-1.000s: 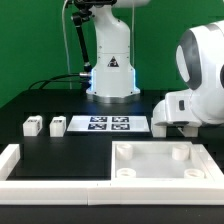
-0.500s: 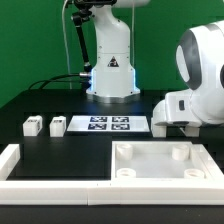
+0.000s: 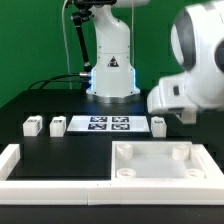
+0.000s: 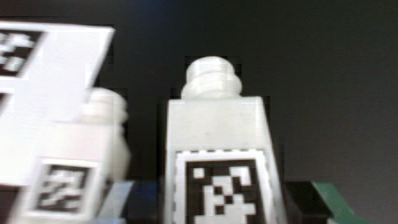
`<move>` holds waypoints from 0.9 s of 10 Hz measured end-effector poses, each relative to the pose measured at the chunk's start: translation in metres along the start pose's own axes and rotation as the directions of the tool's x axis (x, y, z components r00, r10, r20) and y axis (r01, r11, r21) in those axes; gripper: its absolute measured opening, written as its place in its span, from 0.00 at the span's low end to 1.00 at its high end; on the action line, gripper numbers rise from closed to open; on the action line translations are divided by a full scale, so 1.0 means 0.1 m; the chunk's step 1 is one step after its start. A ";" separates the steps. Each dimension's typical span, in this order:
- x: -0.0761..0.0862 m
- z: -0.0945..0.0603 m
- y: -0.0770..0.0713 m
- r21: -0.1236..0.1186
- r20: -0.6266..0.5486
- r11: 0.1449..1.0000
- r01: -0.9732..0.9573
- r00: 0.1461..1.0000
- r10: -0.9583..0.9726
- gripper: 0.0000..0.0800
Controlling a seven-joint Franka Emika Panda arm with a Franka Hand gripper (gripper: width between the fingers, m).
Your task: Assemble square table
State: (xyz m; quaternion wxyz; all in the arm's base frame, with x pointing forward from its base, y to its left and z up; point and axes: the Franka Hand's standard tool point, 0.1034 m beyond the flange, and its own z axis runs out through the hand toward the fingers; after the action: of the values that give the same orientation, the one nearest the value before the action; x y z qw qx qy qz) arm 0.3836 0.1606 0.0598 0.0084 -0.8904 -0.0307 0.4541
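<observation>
Gripper (image 4: 222, 205) clamped on white table leg (image 4: 221, 125), long axis pointing straight outward, peg end leading

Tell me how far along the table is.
Done: nothing is joined yet; the tabletop lies with no leg in it. In hand: the gripper looks closed around one leg, with a second leg beside it near the marker board. Left: two spare legs wait at the exterior view's left; all four must go into the tabletop's corners.
</observation>
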 end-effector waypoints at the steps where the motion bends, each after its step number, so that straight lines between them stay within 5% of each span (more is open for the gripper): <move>1: -0.10 -0.11 0.04 0.003 -0.024 1.000 -0.005 1.000 0.005 0.36; 3: -0.22 -0.21 0.07 0.000 -0.024 1.000 -0.011 1.000 0.011 0.36; 6: -0.10 -0.29 0.06 0.014 -0.258 1.000 -0.006 0.966 0.010 0.36; 8: -0.03 -0.61 0.18 0.013 -0.373 0.998 0.053 0.927 -0.044 0.36; 9: -0.05 -0.91 0.32 0.012 -0.424 0.997 0.081 0.903 -0.069 0.36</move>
State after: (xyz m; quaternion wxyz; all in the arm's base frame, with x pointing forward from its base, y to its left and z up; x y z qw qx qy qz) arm 0.4558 0.1293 0.1164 0.0454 -0.9655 -0.0557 0.2501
